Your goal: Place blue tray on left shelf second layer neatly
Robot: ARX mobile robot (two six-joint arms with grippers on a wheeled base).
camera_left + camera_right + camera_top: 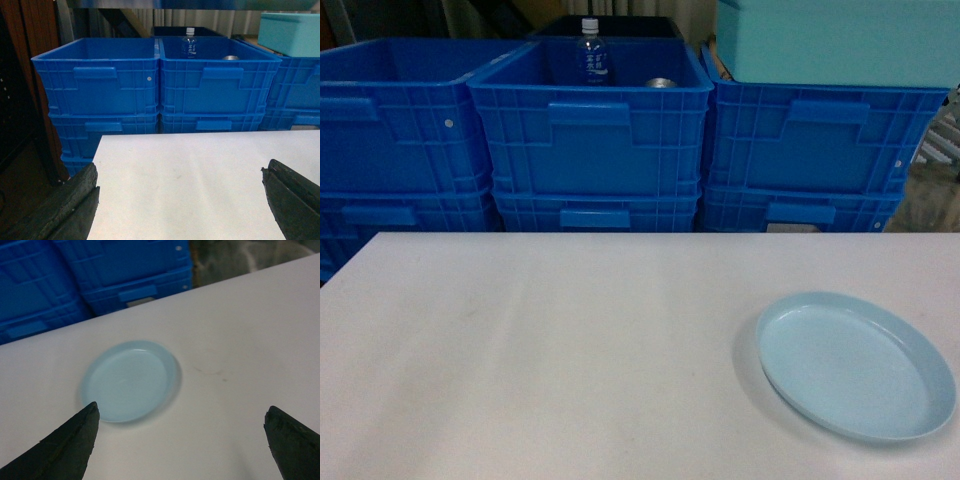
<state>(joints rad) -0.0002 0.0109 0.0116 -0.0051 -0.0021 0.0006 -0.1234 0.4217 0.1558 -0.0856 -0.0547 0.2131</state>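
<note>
One blue tray (855, 366), pale sky-blue, round and shallow with a low rim, lies flat on the white tabletop (550, 360) at the right near corner in the head view; nothing rests in it, nothing touches it. The right wrist view shows the same tray (129, 381) left of centre, ahead of the fingers.

Crates, head view, left to right: three stacks of deep dark-blue ribbed crates stand behind the far edge of the tabletop.
- Left stack (395, 130): two tiers visible in the head view; the left wrist view shows three.
- Middle stack (590, 130): two tiers visible. Top crate holds one clear bottle (591, 52) with a white cap and blue label, upright, and one small metallic round item (660, 83) just to its right, kind not discernible.
- Right stack (810, 140): two tiers visible, carrying one teal box (840, 40) on top.

Grippers: two.
- Left gripper (182, 200): two dark fingers spread wide at the lower corners of its wrist view, released, grasping nothing, over the left end of the tabletop.
- Right gripper (182, 440): two dark fingers spread wide, released, grasping nothing, above the tabletop; the tray sits just beyond the left finger (65, 445), apart from it.

Neither gripper appears in the head view.
</note>
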